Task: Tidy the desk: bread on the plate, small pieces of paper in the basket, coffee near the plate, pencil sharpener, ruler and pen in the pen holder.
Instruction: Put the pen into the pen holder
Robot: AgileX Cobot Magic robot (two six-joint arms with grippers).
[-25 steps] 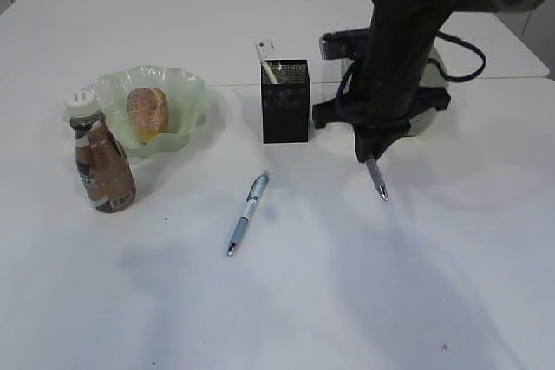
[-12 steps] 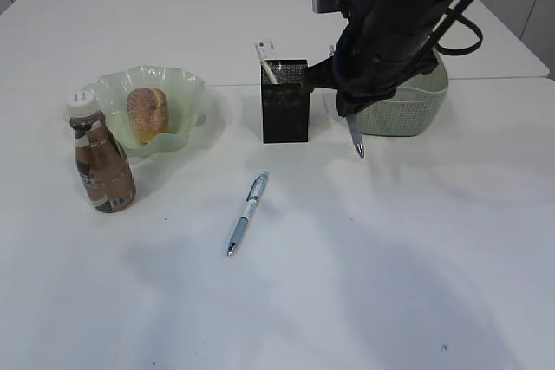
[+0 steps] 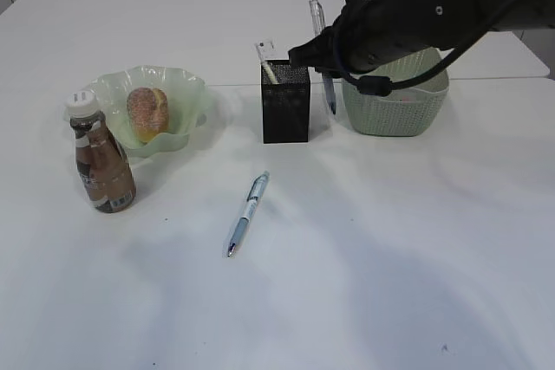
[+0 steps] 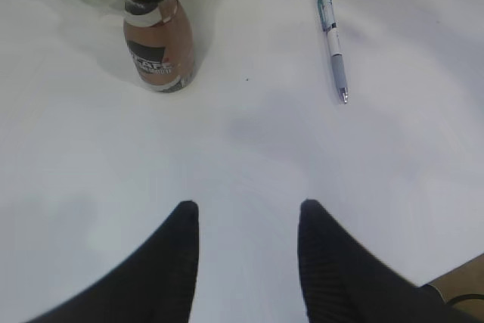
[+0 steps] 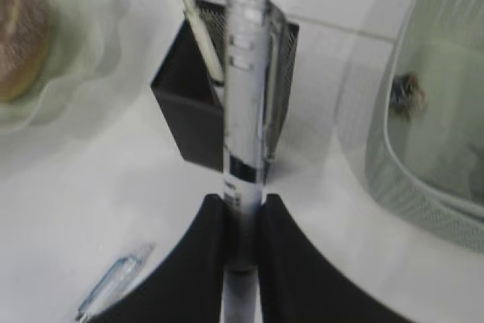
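Pen (image 3: 323,49) stands nearly upright in the right gripper (image 3: 328,62), just right of the pen holder (image 3: 285,101) and left of the basket (image 3: 396,101). Left wrist view: the left gripper (image 4: 246,221) has its fingers apart and holds nothing; a second pen (image 4: 333,43) lies well ahead of it. Right wrist view: the fingers (image 5: 200,262) are clamped on the pen barrel, with the holder just beyond.

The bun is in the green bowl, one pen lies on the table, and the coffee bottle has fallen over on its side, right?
Not quite. The coffee bottle is standing upright beside the green bowl, white cap on top; the exterior view shows it clearly. The rest is right: the bun sits in the bowl and one pen lies on the table.
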